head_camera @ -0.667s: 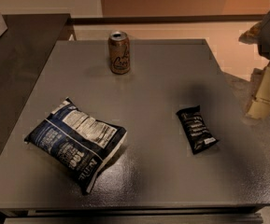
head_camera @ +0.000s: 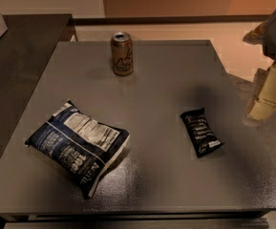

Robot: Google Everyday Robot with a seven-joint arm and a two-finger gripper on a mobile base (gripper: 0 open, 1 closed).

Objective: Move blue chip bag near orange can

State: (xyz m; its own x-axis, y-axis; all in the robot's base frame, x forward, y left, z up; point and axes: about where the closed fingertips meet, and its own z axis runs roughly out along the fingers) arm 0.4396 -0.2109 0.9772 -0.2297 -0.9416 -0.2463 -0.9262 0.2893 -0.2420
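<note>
The blue chip bag [head_camera: 78,147] lies flat on the front left of the grey table [head_camera: 175,80], white nutrition panel facing up. The orange can [head_camera: 122,53] stands upright near the table's far edge, well beyond the bag. My gripper [head_camera: 267,93] hangs at the right edge of the view, above the table's right side, far from the bag and the can. It holds nothing that I can see.
A small black wrapper [head_camera: 201,131] lies on the right half of the table, just left of the gripper. A darker counter [head_camera: 18,56] adjoins the table on the left. A light floor lies beyond the far and right edges.
The gripper has shifted very slightly left. The bag, the can and the wrapper have not moved.
</note>
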